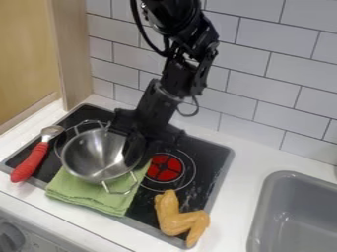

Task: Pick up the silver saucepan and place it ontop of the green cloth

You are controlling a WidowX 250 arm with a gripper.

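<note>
One round, silver metal saucepan [95, 155] lies left of centre, overlapping the folded green fabric cloth [89, 194] and extending leftward from the black metal gripper [142, 153] at its right edge (how open, or gripping anything, I cannot tell).

Silver is seen on the round metal saucepan [97, 155], green on the folded cloth [82, 194], red on the long spoon handle [30, 163] at left, tan on the near wing-shaped toy [175, 221]. Black-crossed red is shown by the round burner [158, 171], pale-grey brick pattern by the far rectangular tiles [263, 83].
</note>
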